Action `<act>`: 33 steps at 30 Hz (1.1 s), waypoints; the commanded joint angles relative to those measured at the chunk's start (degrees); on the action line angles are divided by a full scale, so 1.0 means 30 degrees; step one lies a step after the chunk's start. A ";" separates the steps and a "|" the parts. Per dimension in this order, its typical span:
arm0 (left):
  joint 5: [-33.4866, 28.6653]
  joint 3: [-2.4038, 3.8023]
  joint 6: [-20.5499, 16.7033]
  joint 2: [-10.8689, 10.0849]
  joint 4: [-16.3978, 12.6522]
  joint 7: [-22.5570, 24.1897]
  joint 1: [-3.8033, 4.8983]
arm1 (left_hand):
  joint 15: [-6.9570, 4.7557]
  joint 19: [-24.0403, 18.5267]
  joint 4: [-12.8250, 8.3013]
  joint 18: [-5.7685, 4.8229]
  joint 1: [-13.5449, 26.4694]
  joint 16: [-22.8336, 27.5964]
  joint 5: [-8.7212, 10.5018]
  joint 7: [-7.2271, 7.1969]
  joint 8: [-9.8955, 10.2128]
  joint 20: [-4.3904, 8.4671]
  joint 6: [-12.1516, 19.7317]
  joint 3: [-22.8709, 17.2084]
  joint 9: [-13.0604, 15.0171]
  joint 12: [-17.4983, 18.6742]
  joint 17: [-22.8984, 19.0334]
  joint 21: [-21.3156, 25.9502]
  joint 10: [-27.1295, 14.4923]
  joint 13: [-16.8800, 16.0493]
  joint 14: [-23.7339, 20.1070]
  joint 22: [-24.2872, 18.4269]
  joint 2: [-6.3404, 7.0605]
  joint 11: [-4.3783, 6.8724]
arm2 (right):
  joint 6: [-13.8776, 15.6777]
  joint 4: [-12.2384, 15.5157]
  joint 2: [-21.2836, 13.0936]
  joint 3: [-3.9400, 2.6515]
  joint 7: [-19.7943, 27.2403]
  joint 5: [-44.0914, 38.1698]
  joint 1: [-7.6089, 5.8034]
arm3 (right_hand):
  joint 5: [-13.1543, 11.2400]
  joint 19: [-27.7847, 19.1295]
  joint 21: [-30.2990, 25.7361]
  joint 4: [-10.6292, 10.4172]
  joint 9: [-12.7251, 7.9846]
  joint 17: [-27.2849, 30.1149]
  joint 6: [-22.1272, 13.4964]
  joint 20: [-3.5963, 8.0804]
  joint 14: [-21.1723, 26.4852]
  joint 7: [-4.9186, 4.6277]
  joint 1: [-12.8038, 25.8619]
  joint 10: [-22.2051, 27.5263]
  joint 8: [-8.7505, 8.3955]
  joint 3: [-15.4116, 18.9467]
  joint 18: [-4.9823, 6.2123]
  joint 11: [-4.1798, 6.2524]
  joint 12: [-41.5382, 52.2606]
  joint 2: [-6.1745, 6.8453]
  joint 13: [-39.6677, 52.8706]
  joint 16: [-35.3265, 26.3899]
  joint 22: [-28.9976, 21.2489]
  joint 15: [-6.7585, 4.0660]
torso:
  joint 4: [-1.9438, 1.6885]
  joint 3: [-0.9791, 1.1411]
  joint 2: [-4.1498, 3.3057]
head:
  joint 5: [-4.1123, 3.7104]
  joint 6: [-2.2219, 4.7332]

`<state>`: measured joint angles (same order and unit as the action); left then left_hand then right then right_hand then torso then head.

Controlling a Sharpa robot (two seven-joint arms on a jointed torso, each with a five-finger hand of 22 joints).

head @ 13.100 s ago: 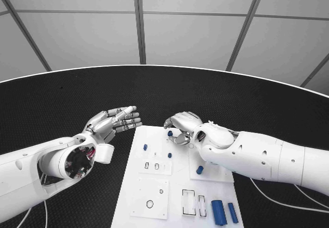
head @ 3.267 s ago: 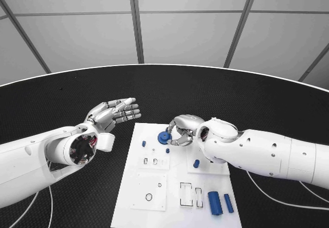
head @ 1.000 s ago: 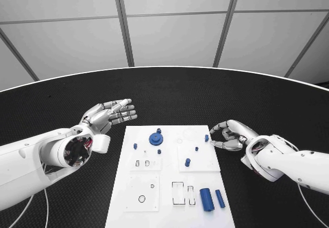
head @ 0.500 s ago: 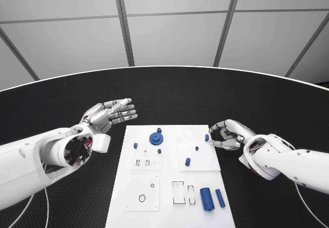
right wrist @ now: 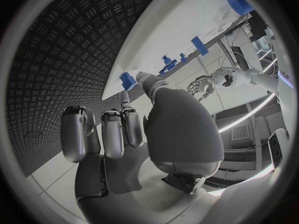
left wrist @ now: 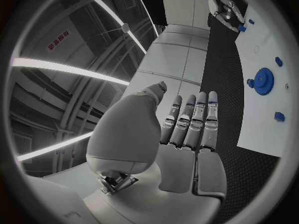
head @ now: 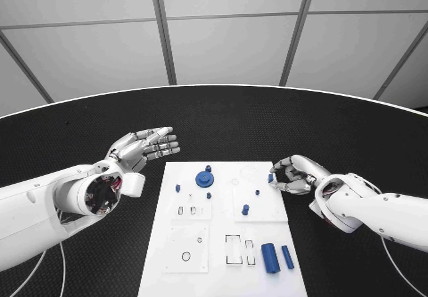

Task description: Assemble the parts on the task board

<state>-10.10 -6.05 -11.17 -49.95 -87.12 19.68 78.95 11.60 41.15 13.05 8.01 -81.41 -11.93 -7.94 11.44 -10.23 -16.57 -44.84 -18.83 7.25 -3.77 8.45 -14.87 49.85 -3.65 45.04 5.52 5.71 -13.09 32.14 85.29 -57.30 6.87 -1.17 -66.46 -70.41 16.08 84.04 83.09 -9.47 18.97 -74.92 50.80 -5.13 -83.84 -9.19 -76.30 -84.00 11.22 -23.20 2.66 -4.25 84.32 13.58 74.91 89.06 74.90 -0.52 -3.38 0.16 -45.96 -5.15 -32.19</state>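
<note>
1. Task board (head: 223, 247) lay flat mid-desk (head: 80, 136), white, between the two arms.
2. Blue gear (head: 205, 180) sat near its far end; two blue cylinders (head: 276, 258) lay at the near right corner.
3. Small blue peg (head: 270, 178) stood at the right edge, just beside the right hand (head: 294, 175), fingers curled, grip uncertain.
4. Left hand (head: 143, 148) hovered off the far left corner, fingers straight, holding nothing.

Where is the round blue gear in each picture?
Head view: blue gear on the far part of the task board.
Left wrist view: gear on the board beyond the left hand.
Right wrist view: cannot tell.
Shared landmark: the white board.
</note>
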 commanded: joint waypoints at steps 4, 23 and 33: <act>0.0000 0.0000 -0.0007 -0.0013 -0.0012 -0.0002 0.0000 | -0.0049 -0.0026 -0.0004 0.0152 -0.0041 0.0130 0.0117 0.1364 0.0084 -0.0025 -0.0130 -0.0046 0.0015 -0.0027 -0.0003 0.0050 -0.0067 -0.0011 -0.0140 -0.0017 0.0082 -0.0015 | -0.0051 -0.0134 0.0119 -0.0001 -0.0021 0.0000 -0.0001 | -0.0120 0.1002 0.0145 -0.0012 0.0038 -0.4398 0.0340 -0.0080 -0.1914 0.0023 0.0068 -0.0602 0.0128 -0.0233 -0.0221 0.0045 0.0136 -0.0309 0.3359 0.0083 0.2466 0.0070 | -0.0010 0.0018 0.0001 | 0.0010 -0.0029; 0.0000 0.0000 -0.0037 -0.0028 -0.0018 -0.0018 0.0001 | -0.0051 -0.0023 -0.0024 0.0150 -0.0044 0.0141 0.0118 0.1366 0.0083 -0.0024 -0.0146 -0.0075 0.0018 -0.0026 0.0001 0.0052 -0.0061 -0.0010 -0.0136 -0.0026 0.0083 -0.0015 | -0.0306 -0.0416 0.0358 -0.0004 -0.0148 0.0000 -0.0003 | -0.0211 0.1035 0.0210 0.0096 0.0107 -0.4462 0.1024 -0.0001 -0.1928 0.0189 0.0077 -0.0710 0.0359 -0.0681 -0.0237 0.0184 0.0262 -0.0664 0.3475 0.0107 0.2555 -0.0038 | 0.0007 0.0037 0.0010 | 0.0064 -0.0123; 0.0000 0.0000 -0.0032 -0.0024 -0.0012 -0.0024 0.0001 | -0.0051 -0.0022 -0.0034 0.0149 -0.0047 0.0147 0.0116 0.1373 0.0091 -0.0024 -0.0118 -0.0092 0.0013 -0.0024 0.0003 0.0053 -0.0062 -0.0009 -0.0134 -0.0030 0.0080 -0.0017 | -0.0414 -0.0518 0.0487 -0.0004 -0.0181 0.0000 -0.0004 | -0.0216 0.1054 0.0251 0.0125 0.0113 -0.4517 0.1091 0.0015 -0.1940 0.0210 0.0067 -0.0744 0.0382 -0.0750 -0.0249 0.0205 0.0303 -0.0717 0.3513 0.0127 0.2606 -0.0055 | 0.0015 0.0044 -0.0001 | 0.0076 -0.0146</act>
<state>-10.10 -6.05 -11.27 -50.02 -87.16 19.61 78.95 11.59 41.15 13.05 8.01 -81.41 -11.70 -7.94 11.44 -10.23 -16.57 -44.84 -18.83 7.25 -3.77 8.45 -14.87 49.85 -3.65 45.04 5.47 5.71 -13.09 30.91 83.76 -55.86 6.86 -1.71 -66.46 -70.42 15.64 84.04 83.53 -9.06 19.25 -74.91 53.57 -5.12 -83.84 -8.51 -76.07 -83.94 12.06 -25.04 2.65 -3.88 85.04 11.85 74.90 89.06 74.90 -0.52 -3.33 0.29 -45.96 -4.93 -32.57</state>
